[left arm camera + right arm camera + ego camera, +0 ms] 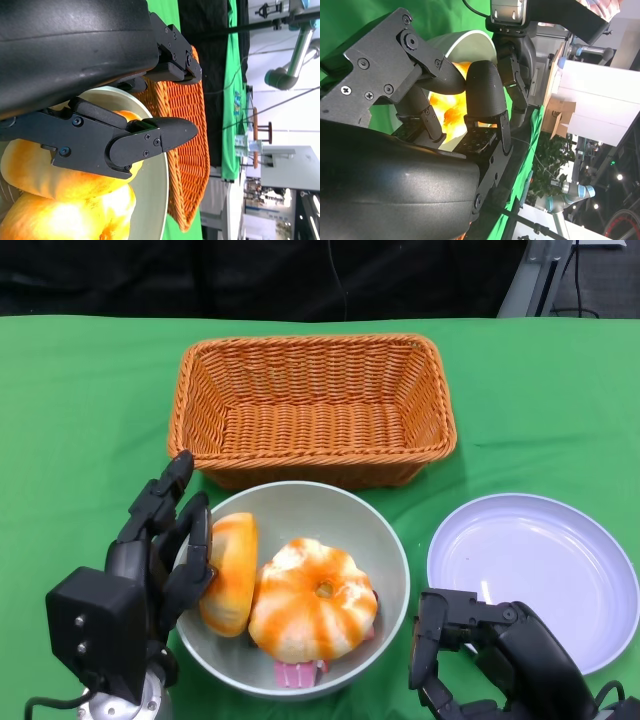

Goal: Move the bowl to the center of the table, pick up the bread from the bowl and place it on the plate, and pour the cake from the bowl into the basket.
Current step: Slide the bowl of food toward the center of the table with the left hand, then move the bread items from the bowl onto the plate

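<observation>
Now my left hand (165,550) is open at the bowl's (392,545) left rim, fingers on the bread (232,575); my right hand (480,650), fingers curled, holds nothing.

A green-covered table (90,390) carries three things — a bowl (392,550) just beside the left hand (165,560), a wicker basket (315,405) beyond it, and a plate (535,575) by the right hand (480,650).
</observation>
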You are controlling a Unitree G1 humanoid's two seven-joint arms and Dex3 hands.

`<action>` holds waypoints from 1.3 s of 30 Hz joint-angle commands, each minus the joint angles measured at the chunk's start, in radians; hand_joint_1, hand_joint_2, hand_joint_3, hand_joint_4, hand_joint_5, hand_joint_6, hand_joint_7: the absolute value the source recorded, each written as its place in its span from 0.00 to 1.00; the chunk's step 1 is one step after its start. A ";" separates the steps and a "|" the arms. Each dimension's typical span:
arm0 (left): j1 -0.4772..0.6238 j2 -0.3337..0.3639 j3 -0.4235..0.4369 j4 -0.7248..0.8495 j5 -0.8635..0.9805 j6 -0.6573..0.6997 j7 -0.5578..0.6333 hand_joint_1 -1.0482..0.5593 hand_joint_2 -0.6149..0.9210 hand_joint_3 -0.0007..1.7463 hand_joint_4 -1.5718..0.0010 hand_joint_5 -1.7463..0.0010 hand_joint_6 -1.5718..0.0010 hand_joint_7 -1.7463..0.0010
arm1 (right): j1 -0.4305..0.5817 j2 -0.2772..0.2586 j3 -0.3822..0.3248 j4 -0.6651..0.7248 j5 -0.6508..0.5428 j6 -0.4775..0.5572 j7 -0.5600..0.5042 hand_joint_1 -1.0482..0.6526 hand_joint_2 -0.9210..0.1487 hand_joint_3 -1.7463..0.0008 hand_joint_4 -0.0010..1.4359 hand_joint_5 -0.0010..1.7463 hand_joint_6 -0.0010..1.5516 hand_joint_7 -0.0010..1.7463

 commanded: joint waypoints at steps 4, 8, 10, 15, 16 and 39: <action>0.002 -0.005 -0.012 -0.024 -0.039 -0.001 -0.052 0.31 1.00 0.35 0.75 1.00 0.77 0.99 | 0.004 -0.003 -0.001 -0.004 -0.005 0.002 -0.014 0.55 0.50 0.24 0.60 1.00 0.49 0.86; 0.004 0.000 -0.013 -0.028 -0.050 0.003 -0.070 0.30 1.00 0.34 0.74 1.00 0.76 0.99 | 0.003 -0.005 -0.003 0.001 0.002 -0.003 -0.009 0.56 0.50 0.24 0.60 1.00 0.48 0.86; 0.002 0.003 -0.011 -0.024 -0.052 0.001 -0.075 0.30 1.00 0.34 0.74 1.00 0.76 0.99 | 0.004 -0.005 -0.003 0.000 0.008 0.002 -0.005 0.56 0.50 0.24 0.60 1.00 0.48 0.86; -0.008 0.019 -0.001 -0.014 -0.039 -0.021 -0.069 0.33 1.00 0.33 0.73 0.99 0.75 0.99 | 0.000 -0.004 -0.004 0.013 0.000 -0.017 -0.009 0.56 0.50 0.24 0.60 1.00 0.49 0.86; -0.012 0.025 0.002 -0.009 -0.031 -0.028 -0.063 0.33 1.00 0.33 0.72 0.99 0.75 0.99 | -0.001 -0.004 -0.004 0.016 -0.001 -0.020 -0.010 0.56 0.50 0.24 0.60 1.00 0.49 0.86; -0.140 0.218 0.089 0.177 -0.028 -0.315 -0.136 0.46 1.00 0.09 0.35 0.92 0.39 0.97 | -0.006 -0.001 -0.010 0.029 0.011 -0.024 -0.007 0.55 0.50 0.25 0.60 1.00 0.49 0.85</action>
